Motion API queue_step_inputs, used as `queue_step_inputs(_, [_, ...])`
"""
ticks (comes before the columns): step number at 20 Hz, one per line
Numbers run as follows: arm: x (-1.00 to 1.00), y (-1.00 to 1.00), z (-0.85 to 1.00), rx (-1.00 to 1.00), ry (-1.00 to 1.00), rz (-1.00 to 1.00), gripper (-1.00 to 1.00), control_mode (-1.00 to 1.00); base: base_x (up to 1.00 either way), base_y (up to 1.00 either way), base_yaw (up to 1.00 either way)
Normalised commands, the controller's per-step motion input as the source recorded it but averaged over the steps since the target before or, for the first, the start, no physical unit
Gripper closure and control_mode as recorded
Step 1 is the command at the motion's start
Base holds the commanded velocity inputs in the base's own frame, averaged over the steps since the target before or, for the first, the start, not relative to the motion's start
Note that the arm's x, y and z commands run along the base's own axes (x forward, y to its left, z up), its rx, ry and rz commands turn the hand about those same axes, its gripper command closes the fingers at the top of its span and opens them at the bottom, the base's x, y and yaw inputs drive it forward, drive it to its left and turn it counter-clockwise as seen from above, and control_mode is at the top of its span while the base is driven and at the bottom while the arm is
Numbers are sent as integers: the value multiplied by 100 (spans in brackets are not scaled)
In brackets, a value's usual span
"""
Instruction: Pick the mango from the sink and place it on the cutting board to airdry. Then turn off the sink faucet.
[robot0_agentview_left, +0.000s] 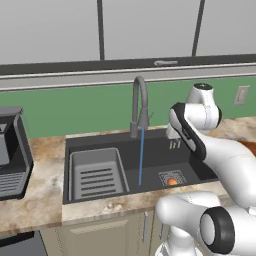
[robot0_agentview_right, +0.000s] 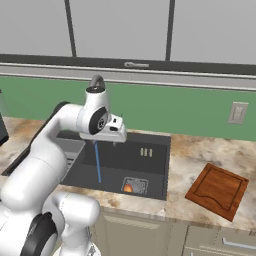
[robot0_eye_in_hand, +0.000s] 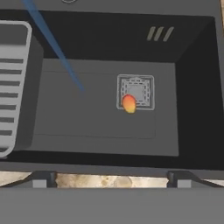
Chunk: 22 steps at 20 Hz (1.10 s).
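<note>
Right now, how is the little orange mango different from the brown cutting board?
The mango is small, round and orange-red; the cutting board is much bigger, flat and reddish-brown with a darker rim. The mango lies down in the dark sink at the edge of the drain grate; the cutting board lies up on the counter, right of the sink. Neither is touched by the robot.

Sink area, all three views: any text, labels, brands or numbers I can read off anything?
None. No readable text on the sink, sink faucet, cutting board, wall outlet or the dark appliance at left.
</note>
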Motion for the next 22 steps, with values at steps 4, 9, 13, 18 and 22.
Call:
queue_step_inputs(4, [0, -5, -20, -3, 0, 0, -100, -100, 0, 0, 0])
queue_step_inputs(9, [3, -14, -15, 0, 7, 0, -100, -100, 0, 0, 0])
queue_step_inputs(13, [13, -18, -13, 2, 15, 0, -100, -100, 0, 0, 0])
queue_step_inputs(18, [13, -9, -25, 0, 16, 0, -100, -100, 0, 0, 0])
queue_step_inputs(22, [10, -2, -31, 0, 15, 0, -100, -100, 0, 0, 0])
